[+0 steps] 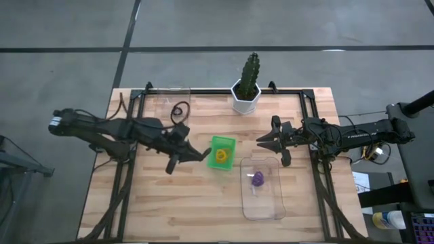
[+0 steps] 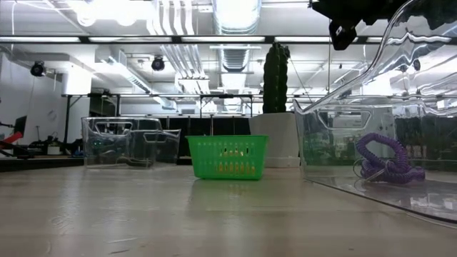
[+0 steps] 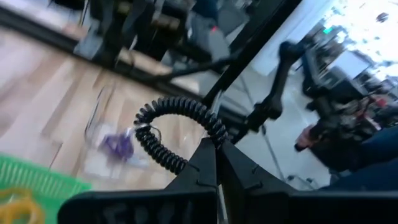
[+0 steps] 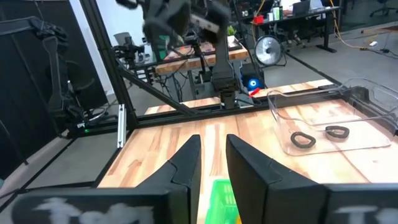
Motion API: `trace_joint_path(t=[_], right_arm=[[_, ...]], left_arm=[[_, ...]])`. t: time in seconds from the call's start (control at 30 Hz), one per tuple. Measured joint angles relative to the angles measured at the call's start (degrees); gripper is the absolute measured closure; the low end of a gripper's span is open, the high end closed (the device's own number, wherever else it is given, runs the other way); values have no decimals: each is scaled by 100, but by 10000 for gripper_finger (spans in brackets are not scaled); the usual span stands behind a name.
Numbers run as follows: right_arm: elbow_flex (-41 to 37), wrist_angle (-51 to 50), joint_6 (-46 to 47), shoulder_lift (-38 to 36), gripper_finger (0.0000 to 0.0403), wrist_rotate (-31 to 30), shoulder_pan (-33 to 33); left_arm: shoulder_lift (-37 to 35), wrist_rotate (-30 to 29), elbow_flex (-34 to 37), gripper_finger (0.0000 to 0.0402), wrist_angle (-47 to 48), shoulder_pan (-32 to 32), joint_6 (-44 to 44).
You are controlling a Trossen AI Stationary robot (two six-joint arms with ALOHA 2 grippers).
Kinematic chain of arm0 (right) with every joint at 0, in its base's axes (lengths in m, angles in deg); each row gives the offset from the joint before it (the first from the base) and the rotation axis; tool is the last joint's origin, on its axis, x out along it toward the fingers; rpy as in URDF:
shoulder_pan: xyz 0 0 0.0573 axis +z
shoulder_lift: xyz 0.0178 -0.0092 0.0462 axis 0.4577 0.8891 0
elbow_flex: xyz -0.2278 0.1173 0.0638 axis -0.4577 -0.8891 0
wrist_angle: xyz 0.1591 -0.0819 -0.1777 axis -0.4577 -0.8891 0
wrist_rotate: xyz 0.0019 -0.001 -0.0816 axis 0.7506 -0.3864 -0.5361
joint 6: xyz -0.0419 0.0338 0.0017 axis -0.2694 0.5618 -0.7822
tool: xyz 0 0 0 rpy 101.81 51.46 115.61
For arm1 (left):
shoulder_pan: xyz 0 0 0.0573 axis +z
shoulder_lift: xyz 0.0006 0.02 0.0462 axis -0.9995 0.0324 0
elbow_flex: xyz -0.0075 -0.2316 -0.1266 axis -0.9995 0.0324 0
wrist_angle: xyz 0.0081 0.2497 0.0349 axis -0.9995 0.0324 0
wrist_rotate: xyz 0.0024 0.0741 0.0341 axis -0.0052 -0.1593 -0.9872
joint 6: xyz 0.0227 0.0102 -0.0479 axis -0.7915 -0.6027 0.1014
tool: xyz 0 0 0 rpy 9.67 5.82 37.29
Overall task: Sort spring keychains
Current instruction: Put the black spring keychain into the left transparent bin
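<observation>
My left gripper (image 1: 201,155) hangs above the table just left of the green bin (image 1: 222,150), shut on a black spring keychain (image 3: 177,130). An orange-yellow keychain (image 1: 221,156) lies in the green bin. A purple keychain (image 1: 258,179) lies on the floor of the near clear bin (image 1: 263,203). Two black keychains (image 4: 303,140) (image 4: 336,131) lie in the far clear bin (image 1: 168,95). My right gripper (image 1: 261,139) hovers right of the green bin, open, with nothing between its fingers (image 4: 186,158). My left gripper pinches the black keychain's coil at one spot (image 3: 216,132) between its two fingertips. The fingers come roughly level from the table's left. The rest of the loop (image 3: 149,134) curves out beyond the fingertips, lifted clear of the table.
A cactus in a white pot (image 1: 245,98) stands at the far edge, behind the green bin. Dark frame rails (image 1: 135,108) run along the table's left, right and far sides. Bare wood (image 1: 176,203) lies near the front left.
</observation>
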Motion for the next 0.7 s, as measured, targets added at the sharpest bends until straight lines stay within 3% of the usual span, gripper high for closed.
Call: trace_joint_path(t=[0.17,0.7], right_arm=[[0,0,0,0,333,0,0],[0,-4,-22,-1,323,-2,0]], left_arm=[[-61,101,5,401,-613,2,-185],[120,1600,13,401,-3248,-25,-255]])
